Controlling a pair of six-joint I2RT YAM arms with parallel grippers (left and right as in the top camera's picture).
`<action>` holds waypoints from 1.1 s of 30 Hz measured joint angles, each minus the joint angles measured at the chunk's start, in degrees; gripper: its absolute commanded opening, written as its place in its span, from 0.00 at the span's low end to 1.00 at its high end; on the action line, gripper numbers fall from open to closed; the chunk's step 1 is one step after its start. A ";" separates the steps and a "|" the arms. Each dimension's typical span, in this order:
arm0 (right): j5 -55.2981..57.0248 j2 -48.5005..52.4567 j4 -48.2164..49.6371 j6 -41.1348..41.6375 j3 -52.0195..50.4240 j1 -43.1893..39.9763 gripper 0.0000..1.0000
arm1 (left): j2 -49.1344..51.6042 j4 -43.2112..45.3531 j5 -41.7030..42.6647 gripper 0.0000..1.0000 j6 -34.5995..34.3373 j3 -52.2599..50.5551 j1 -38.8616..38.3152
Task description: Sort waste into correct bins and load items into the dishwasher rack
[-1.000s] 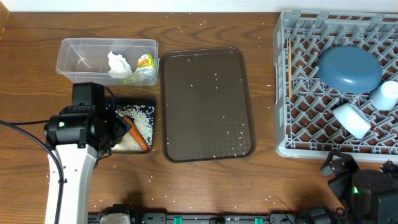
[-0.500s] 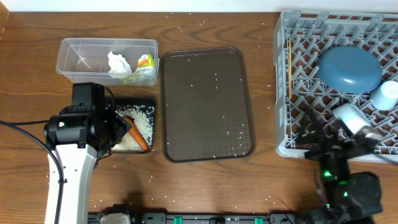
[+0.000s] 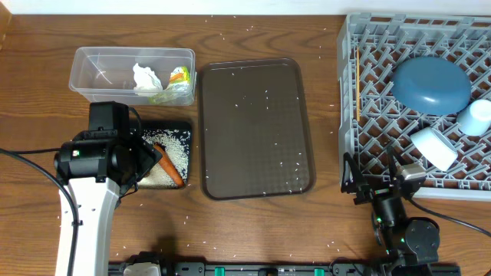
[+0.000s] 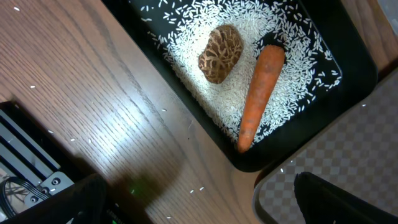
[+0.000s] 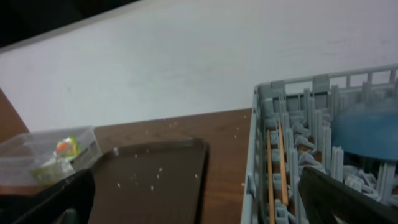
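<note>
The black tray (image 3: 182,129) holds a carrot (image 3: 169,166) and rice (image 3: 178,149). In the left wrist view the carrot (image 4: 260,93) lies beside a brown lump (image 4: 221,53) on the rice (image 4: 286,37), inside the tray (image 4: 357,62). My left gripper (image 3: 147,162) hangs open and empty over the tray's near edge (image 4: 199,205). The clear tub (image 3: 92,61) contains a tissue (image 3: 146,78) and a wrapper (image 3: 179,77). The rack (image 3: 368,100) carries a blue upside-down bowl, a white cup (image 3: 433,147), a light blue cup (image 3: 476,116) and chopsticks (image 3: 357,84). My right gripper (image 3: 376,184) is open at the rack's front left corner.
A flat brown serving tray (image 3: 257,126) with scattered rice grains lies between the bins and the rack. In the right wrist view my open gripper (image 5: 199,211) faces this tray (image 5: 155,174), the rack wall (image 5: 261,124), the chopsticks (image 5: 280,162) and the tub (image 5: 50,152).
My right arm has swung left from the bottom right corner to the rack's front left corner, still open. The left arm and all objects are unchanged.
</note>
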 measured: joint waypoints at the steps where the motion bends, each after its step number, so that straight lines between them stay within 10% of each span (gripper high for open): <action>1: -0.20 -0.74 0.02 -0.35 -0.74 -0.35 0.99 | 0.00 -0.02 0.00 0.98 0.00 0.00 0.00; 12: -8.24 -4.11 -5.33 -15.02 -2.82 -2.75 0.99 | 0.00 -0.02 0.00 0.98 0.00 0.00 0.00; 33: -0.26 -4.13 -7.63 -12.94 -2.89 -4.61 0.99 | 0.00 -0.02 0.00 0.98 0.00 0.00 0.00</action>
